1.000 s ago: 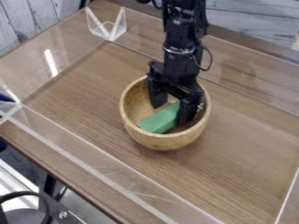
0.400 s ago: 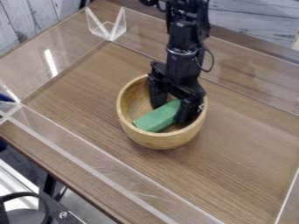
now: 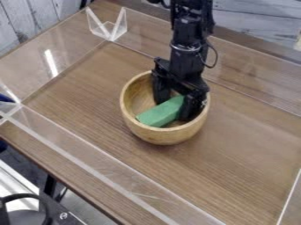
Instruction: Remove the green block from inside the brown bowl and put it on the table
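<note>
The pincer hangs wide open inside the brown bowl, the green block just beneath it; next it seemingly must close, then lift toward the tabletop.

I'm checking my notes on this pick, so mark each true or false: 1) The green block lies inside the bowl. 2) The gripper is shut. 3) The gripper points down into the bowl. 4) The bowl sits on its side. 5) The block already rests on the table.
1) True: the green block lies in the bowl.
2) False: the gripper has its jaws open, standing at either side of the block's upper end.
3) True.
4) False: the bowl stands upright on the table.
5) False: the block is in the bowl.
</note>
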`<state>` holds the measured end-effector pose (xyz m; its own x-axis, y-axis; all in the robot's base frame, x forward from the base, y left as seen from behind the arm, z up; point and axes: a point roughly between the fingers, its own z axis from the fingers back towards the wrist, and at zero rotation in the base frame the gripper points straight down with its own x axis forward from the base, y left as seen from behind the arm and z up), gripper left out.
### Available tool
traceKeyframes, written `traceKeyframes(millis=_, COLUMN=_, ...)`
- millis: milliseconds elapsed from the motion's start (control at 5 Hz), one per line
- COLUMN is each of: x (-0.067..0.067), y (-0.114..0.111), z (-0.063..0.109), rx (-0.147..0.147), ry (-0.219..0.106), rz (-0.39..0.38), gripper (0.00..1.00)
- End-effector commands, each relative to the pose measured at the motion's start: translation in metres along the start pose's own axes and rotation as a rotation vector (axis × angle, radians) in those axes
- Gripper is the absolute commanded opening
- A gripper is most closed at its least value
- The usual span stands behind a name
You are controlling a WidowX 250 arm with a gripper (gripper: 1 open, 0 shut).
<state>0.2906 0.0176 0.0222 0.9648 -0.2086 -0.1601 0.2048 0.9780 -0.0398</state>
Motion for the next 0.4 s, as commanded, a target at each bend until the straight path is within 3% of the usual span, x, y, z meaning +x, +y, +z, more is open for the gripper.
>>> traceKeyframes(millis=0, x=0.0013, y=0.0024, z=-0.0112, rx=-0.005, ry=0.028, rz=-0.001, gripper=1.00)
traceKeyframes(millis=200, x=0.0015, y=0.0033, z=-0.0125, rx=-0.012, ry=0.044, rz=-0.001, gripper=1.00)
